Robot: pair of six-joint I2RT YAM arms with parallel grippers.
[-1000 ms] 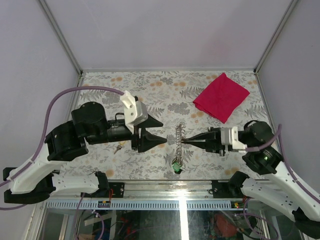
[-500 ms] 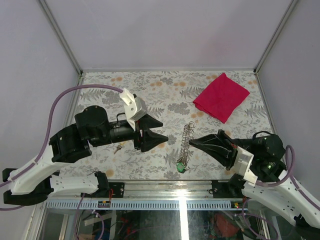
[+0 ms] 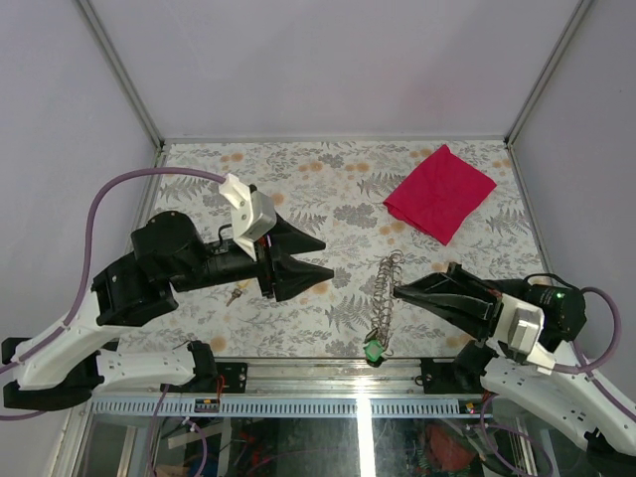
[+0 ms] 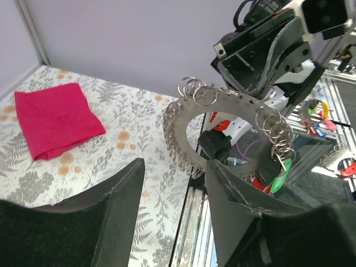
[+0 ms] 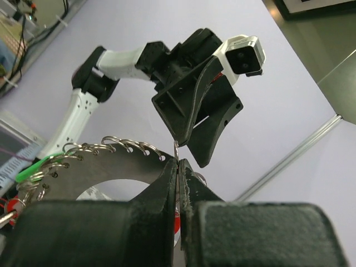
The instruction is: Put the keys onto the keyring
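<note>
The keyring (image 3: 386, 288) is a flat metal ring plate hung with several small split rings and a green tag (image 3: 374, 350). My right gripper (image 3: 398, 291) is shut on its edge and holds it upright above the near table edge. In the right wrist view the gripper (image 5: 178, 162) pinches the keyring (image 5: 111, 167). My left gripper (image 3: 326, 256) is open and empty, left of the keyring. In the left wrist view it (image 4: 177, 164) faces the keyring (image 4: 222, 105). A small brass key (image 3: 235, 294) lies on the table under the left arm. The red key is not clearly visible.
A folded red cloth (image 3: 440, 192) lies at the back right of the floral table (image 3: 298, 179); it also shows in the left wrist view (image 4: 53, 119). The near metal rail (image 3: 328, 373) runs just below the keyring. Grey walls stand around the table.
My right gripper has drawn back toward the near right, carrying the keyring right and nearer, now tilted. My left gripper has turned a little and stays open.
</note>
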